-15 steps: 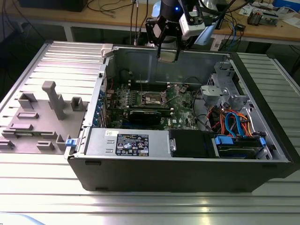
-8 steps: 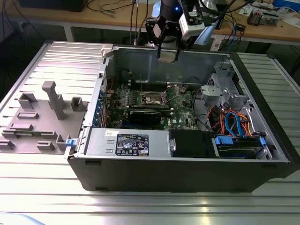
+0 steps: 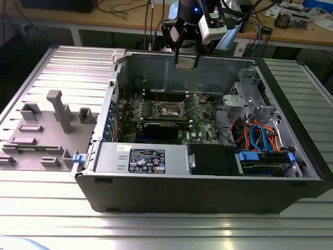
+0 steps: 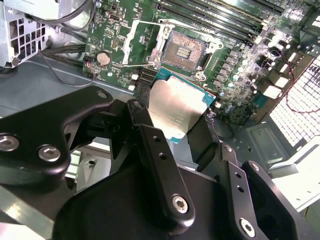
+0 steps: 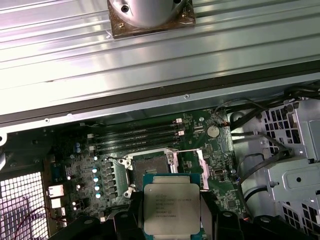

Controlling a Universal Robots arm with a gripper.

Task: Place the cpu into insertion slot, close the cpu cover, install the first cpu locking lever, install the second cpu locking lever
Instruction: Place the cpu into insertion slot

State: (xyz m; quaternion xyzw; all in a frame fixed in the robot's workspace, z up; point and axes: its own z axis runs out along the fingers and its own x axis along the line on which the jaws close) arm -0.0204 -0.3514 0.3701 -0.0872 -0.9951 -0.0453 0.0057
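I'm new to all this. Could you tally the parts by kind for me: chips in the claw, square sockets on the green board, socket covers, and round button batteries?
cpu, held in the gripper: 1
insertion slot, empty: 1
cpu cover, swung open beside the slot: 1
coin battery: 1
Total: 4

The cpu (image 5: 172,200) has a smooth, satin silver metal top over a green board edge. The gripper (image 4: 176,117) is matt black with shiny metal screws. The insertion slot (image 4: 186,50) is dark and matt, rimmed in bright metal. The bench (image 3: 156,229) is ribbed, reflective metal.
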